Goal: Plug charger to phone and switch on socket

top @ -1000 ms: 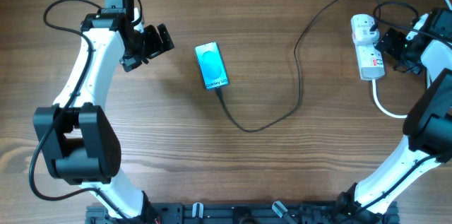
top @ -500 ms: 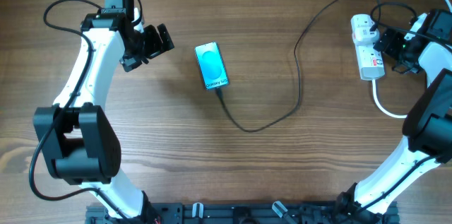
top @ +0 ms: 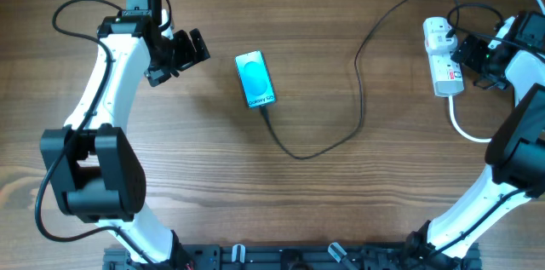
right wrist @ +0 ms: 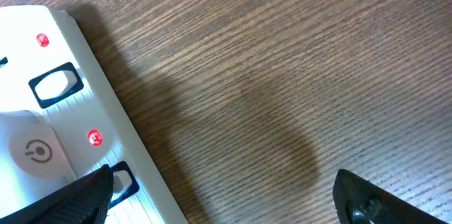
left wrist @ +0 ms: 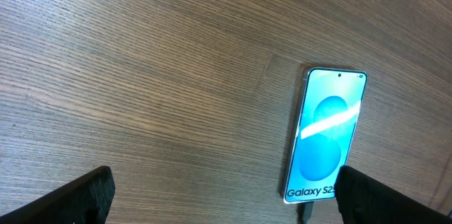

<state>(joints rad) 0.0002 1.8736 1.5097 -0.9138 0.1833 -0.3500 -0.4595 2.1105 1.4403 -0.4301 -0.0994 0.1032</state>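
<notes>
- Worktop (top: pixel 341 219): carries every item below.
- Phone (top: pixel 255 80): left of centre, lying flat on the worktop, long axis running far to near, slightly tilted.
- Left claw (top: pixel 194 51): just left of the phone, apart from it.
- Charger (top: pixel 361 91): its tip meets the phone's near end. The cable runs near-right, bends at centre, then runs away toward the far right, ending by the socket's far end.
- Socket (top: pixel 442 59): far right, flat on the worktop.
- Right claw (top: pixel 464 57): against the socket's right side.
- White cable (top: pixel 460 125): leaves the socket's near end, curving right.
</notes>
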